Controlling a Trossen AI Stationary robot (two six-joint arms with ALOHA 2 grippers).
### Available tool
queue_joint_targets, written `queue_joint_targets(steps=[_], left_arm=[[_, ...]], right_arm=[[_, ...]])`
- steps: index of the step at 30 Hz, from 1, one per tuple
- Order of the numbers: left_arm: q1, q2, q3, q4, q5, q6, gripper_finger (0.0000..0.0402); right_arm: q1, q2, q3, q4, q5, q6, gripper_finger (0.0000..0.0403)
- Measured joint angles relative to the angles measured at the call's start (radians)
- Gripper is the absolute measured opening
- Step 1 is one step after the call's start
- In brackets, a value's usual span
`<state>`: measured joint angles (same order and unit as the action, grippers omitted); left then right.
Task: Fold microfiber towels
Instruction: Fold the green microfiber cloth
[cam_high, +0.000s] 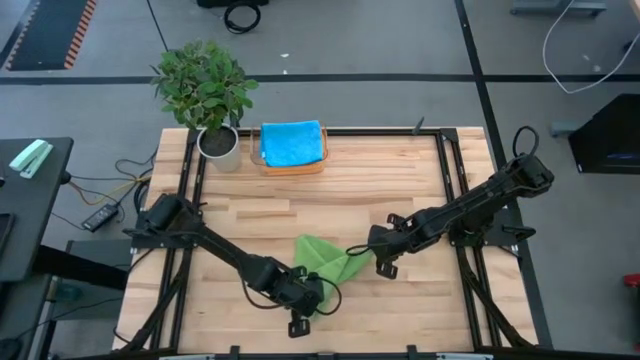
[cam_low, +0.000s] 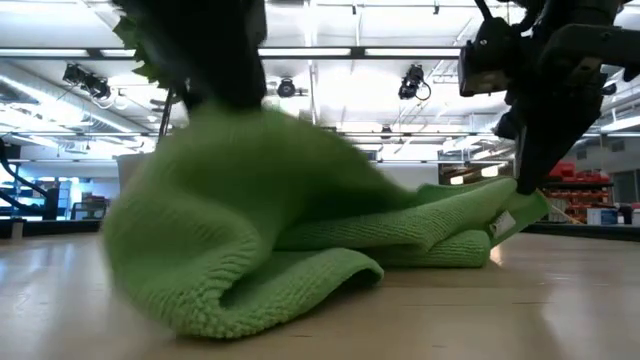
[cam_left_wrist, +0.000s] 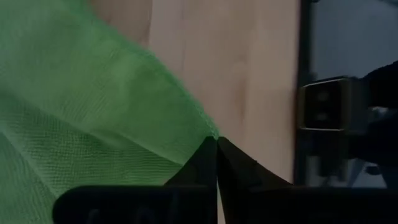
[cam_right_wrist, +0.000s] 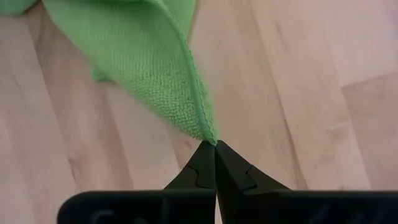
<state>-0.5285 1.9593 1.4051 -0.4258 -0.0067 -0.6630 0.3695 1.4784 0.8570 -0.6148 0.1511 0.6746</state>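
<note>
High view – one green towel (cam_high: 322, 256), one blue towel (cam_high: 291, 143)

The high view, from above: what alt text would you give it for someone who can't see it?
Two dark robot arms pinch opposite corners of a crumpled green towel on a wooden table: left gripper, right gripper. A blue towel and potted plant sit at the far edge.

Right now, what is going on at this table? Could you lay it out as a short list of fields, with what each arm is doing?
Cloth being handled: green towel, crumpled near the front middle of the wooden table
Left gripper: shut on a corner of the green towel
Right gripper: shut on another corner of it
Fold state: bunched, not yet a neat fold
Other cloth: blue towel lying folded on a tray at the back
Also there: potted plant at the back left
</note>
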Motion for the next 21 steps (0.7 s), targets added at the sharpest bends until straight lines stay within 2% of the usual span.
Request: queue_joint_targets(steps=[5, 8, 12, 16, 18, 21], left_arm=[[0.009, -0.110, 0.002, -0.060, -0.011, 0.025, 0.0005], [0.011, -0.228, 0.002, -0.174, -0.077, 0.047, 0.0004], [0.023, -0.417, 0.003, -0.325, -0.217, 0.074, 0.0003], [0.066, -0.594, 0.004, -0.393, -0.368, 0.153, 0.0002], [0.099, -0.664, 0.004, -0.390, -0.428, 0.212, 0.0002], [0.148, -0.741, 0.004, -0.381, -0.446, 0.283, 0.0002]], right_arm=[[0.000, -0.028, 0.005, -0.025, -0.054, -0.028, 0.0001], [0.007, -0.091, 0.062, -0.121, -0.043, -0.038, 0.0001], [0.013, -0.176, 0.242, -0.348, 0.122, -0.114, 0.0001], [-0.022, -0.204, 0.476, -0.491, 0.308, -0.291, 0.0001], [-0.060, -0.188, 0.589, -0.548, 0.359, -0.396, 0.0001], [-0.124, -0.149, 0.752, -0.648, 0.381, -0.537, 0.0000]])
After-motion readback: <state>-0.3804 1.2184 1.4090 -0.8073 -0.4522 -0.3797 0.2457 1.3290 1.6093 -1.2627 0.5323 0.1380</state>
